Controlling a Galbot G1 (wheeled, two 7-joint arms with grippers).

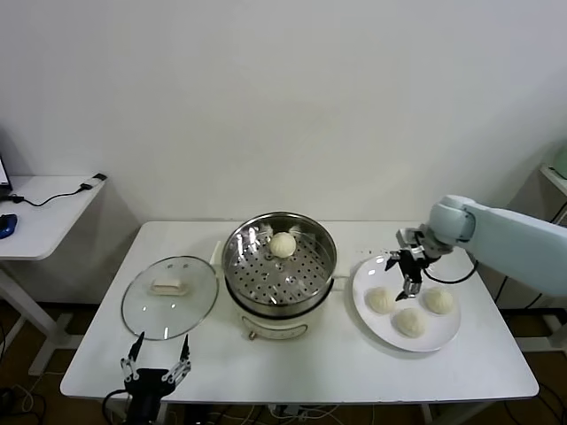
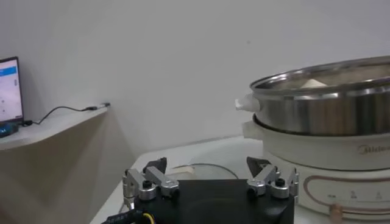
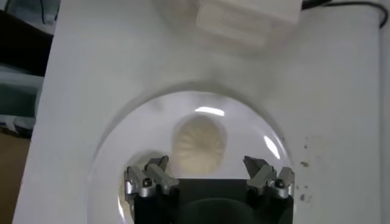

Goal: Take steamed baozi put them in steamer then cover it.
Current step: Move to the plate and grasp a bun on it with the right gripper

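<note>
The steel steamer (image 1: pixel 280 266) stands mid-table with one baozi (image 1: pixel 283 244) on its perforated tray. Three more baozi lie on the white plate (image 1: pixel 368 320) to the right: one on the left (image 1: pixel 381 300), one at the front (image 1: pixel 408 321), one on the right (image 1: pixel 438 300). My right gripper (image 1: pixel 409 277) hangs open just above the plate's left bun, which shows between the fingers in the right wrist view (image 3: pixel 199 144). The glass cover (image 1: pixel 169 297) lies flat on the table left of the steamer. My left gripper (image 1: pixel 157 359) is open and parked at the table's front left edge, facing the back wall.
A side desk (image 1: pixel 44 208) with cables stands at far left beyond the table. The steamer's cream-white handle (image 3: pixel 247 18) shows beyond the plate (image 3: pixel 122 128) in the right wrist view.
</note>
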